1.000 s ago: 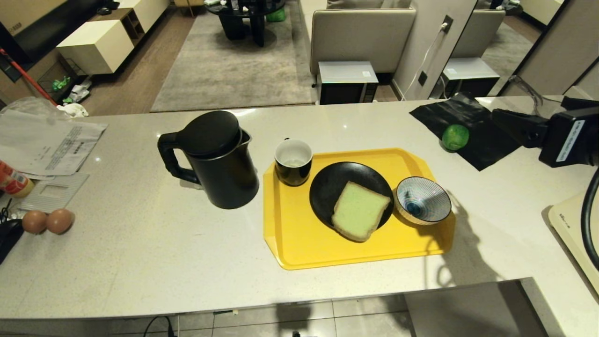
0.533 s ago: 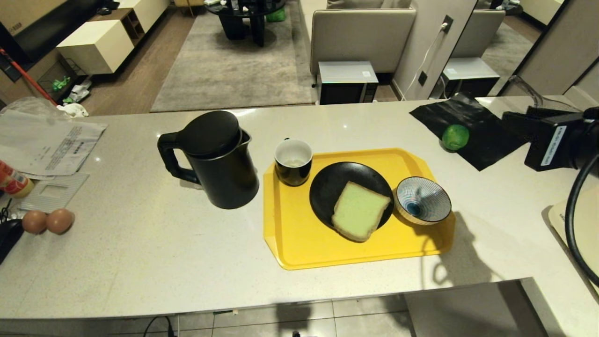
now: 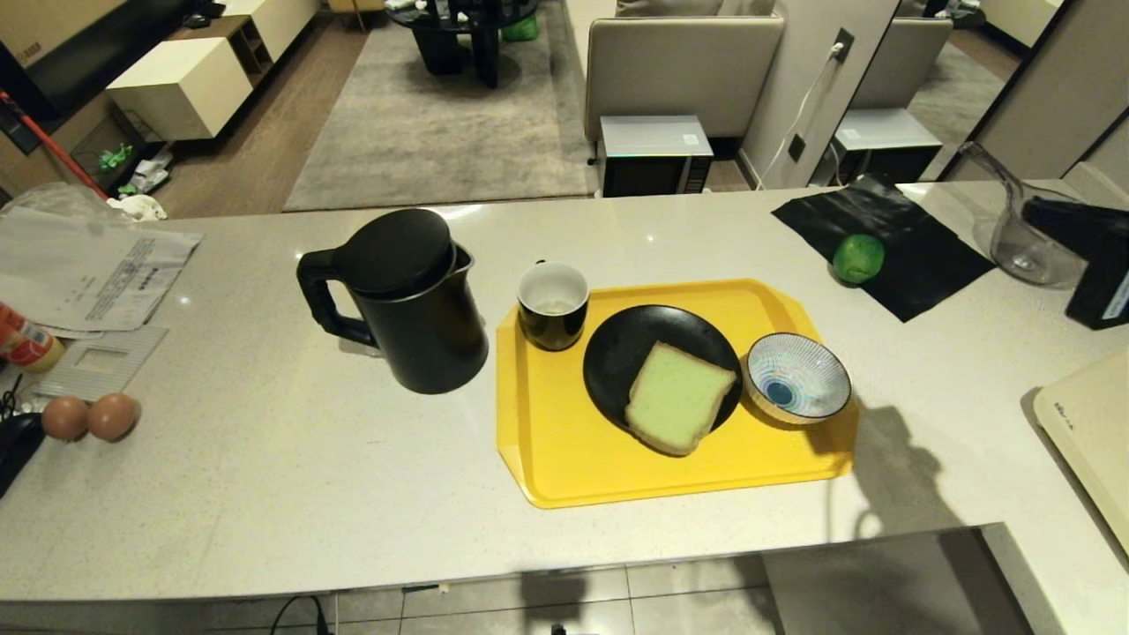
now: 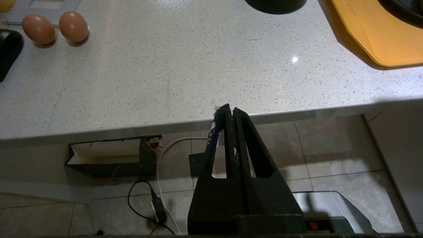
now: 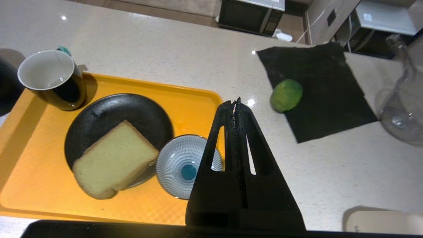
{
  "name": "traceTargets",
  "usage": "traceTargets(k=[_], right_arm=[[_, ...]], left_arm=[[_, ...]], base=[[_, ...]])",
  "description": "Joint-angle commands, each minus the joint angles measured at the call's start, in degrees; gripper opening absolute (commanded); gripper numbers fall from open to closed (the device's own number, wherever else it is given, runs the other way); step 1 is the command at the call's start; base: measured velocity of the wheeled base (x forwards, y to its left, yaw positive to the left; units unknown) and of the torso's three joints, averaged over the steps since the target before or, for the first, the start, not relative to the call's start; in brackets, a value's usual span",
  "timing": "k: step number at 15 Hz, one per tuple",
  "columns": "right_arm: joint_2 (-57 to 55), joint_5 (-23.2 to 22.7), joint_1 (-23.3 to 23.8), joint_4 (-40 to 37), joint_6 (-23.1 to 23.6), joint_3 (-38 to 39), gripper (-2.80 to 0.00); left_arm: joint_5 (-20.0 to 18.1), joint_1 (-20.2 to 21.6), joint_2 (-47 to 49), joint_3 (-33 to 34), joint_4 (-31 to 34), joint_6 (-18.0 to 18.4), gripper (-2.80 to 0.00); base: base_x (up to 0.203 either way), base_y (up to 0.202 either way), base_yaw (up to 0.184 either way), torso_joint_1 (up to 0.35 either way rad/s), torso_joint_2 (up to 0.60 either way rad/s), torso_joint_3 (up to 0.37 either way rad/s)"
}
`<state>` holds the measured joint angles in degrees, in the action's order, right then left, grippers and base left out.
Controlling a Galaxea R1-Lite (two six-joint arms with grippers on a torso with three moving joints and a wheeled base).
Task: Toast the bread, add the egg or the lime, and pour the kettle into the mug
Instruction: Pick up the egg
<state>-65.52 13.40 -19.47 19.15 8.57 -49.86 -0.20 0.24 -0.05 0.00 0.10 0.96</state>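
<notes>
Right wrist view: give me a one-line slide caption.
Shut right gripper hovers empty above counter, with striped bowl on yellow tray and lime on black sheet in view.

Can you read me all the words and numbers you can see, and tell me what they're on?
No text here can be read.
Papers: printed lines, too small to read.
Cream board: small dark mark, too blurred.
Right claw's white label: print too small, cut off at the edge.
Kettle, mug, tray: no writing shows.
</notes>
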Motion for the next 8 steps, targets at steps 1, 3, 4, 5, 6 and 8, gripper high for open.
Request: traceTargets(k=[1, 3, 4, 5, 6, 8], right_arm=[[5.89, -5.75, 5.03, 0.11, 0.74, 1.36, -2.80], [11.33, -6.38, 6.84, 0.03, 1.10, 4.18, -2.80], [14.78, -6.47, 7.85, -0.49, 1.60, 6.13, -2.80], [18.74, -6.56, 9.20, -1.60, 2.11, 8.36, -2.80], [22.32, -6.62, 10.52, -2.83, 2.42, 10.64, -2.80], [29.43, -6.58, 13.24, -4.60, 2.78, 16.78, -2.80]], left_arm=[[0.03, 0.02, -0.04, 0.00, -0.01, 0.00, -2.80], [0.03, 0.02, -0.04, 0.00, -0.01, 0.00, -2.80], [0.03, 0.02, -0.04, 0.00, -0.01, 0.00, -2.80], [0.03, 0.02, -0.04, 0.00, -0.01, 0.00, -2.80], [0.03, 0.02, -0.04, 0.00, -0.01, 0.00, -2.80], [0.03, 0.02, -0.04, 0.00, -0.01, 0.00, -2.80]], base=[[0.000, 0.000, 0.000, 0.000, 0.00, 0.000], [0.000, 0.000, 0.000, 0.000, 0.00, 0.000], [0.000, 0.000, 0.000, 0.000, 0.00, 0.000], [0.000, 0.000, 0.000, 0.000, 0.00, 0.000], [0.000, 0.000, 0.000, 0.000, 0.00, 0.000], [0.000, 0.000, 0.000, 0.000, 0.00, 0.000]])
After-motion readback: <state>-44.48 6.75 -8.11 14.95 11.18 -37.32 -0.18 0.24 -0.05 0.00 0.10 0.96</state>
